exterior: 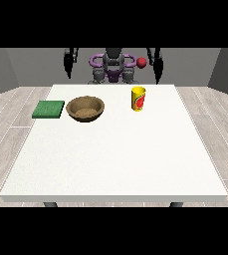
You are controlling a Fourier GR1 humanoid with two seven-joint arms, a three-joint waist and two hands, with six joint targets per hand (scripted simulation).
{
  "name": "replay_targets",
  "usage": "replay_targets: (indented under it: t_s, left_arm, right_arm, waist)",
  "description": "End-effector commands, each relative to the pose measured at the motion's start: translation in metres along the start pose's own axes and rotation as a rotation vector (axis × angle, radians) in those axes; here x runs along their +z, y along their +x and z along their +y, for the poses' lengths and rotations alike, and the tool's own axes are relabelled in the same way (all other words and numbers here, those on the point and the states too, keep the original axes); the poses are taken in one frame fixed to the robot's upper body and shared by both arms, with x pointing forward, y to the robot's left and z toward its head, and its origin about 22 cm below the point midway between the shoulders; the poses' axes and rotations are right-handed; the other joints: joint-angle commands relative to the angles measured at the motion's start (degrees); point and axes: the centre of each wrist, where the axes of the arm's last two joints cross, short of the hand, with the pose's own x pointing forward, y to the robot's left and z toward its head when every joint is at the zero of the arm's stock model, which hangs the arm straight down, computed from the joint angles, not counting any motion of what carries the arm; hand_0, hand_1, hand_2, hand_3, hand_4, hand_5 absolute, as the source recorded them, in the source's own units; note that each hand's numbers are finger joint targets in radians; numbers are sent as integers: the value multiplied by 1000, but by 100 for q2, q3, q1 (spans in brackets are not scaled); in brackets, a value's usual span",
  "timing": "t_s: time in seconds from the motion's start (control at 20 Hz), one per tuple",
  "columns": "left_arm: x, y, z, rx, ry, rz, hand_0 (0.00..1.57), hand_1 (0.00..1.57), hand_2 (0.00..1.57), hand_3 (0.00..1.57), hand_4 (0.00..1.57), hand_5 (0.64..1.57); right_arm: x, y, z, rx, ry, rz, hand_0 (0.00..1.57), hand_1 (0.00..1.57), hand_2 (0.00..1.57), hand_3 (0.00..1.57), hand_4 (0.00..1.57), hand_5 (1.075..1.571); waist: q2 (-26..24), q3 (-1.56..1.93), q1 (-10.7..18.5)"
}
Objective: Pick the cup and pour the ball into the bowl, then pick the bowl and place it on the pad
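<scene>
A yellow cup (138,98) with a red mark stands upright on the white table (115,159), right of centre at the far side. A small red ball (142,62) shows well above the cup, level with the robot's chest and touching nothing I can see. A brown wooden bowl (85,108) sits left of the cup. A flat green pad (49,109) lies left of the bowl. The hand at the view's left (68,68) and the hand at the view's right (159,72) hang beside the robot's body behind the table's far edge, fingers straight, holding nothing.
The robot's torso (113,67) stands behind the middle of the far edge. The bowl's inside looks bare. Wide white table surface stretches from the objects to the near edge.
</scene>
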Motion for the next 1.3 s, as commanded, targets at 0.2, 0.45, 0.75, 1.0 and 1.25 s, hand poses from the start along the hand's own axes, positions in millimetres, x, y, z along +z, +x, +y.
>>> replay_targets:
  t_s: [0.2,0.45,0.75,1.0,1.25]
  left_arm:
    - [-1,31,11,-45,-3,-35,0,0,0,0,0,1557]
    - [-13,78,31,86,36,-133,0,0,0,0,0,1558]
    - [-15,65,67,86,88,-244,0,0,0,0,0,1547]
    - [-38,61,54,69,73,-336,0,0,0,0,0,1536]
    - [-46,30,54,57,102,-373,0,0,0,0,0,1524]
  right_arm:
    - [-1,27,-13,33,-13,-9,0,0,0,0,0,1569]
    - [20,21,-92,-79,-30,-1,0,0,0,0,0,1569]
    - [24,30,-106,-99,-6,-110,0,0,0,0,0,1569]
    - [-3,39,-88,-108,-30,-180,0,0,0,0,0,1570]
    - [-3,27,-90,-90,11,-199,0,0,0,0,0,1570]
  waist:
    - [-1477,82,-49]
    - [-1123,91,-211]
    - [-429,88,-346]
    - [137,88,-270]
    - [439,87,-422]
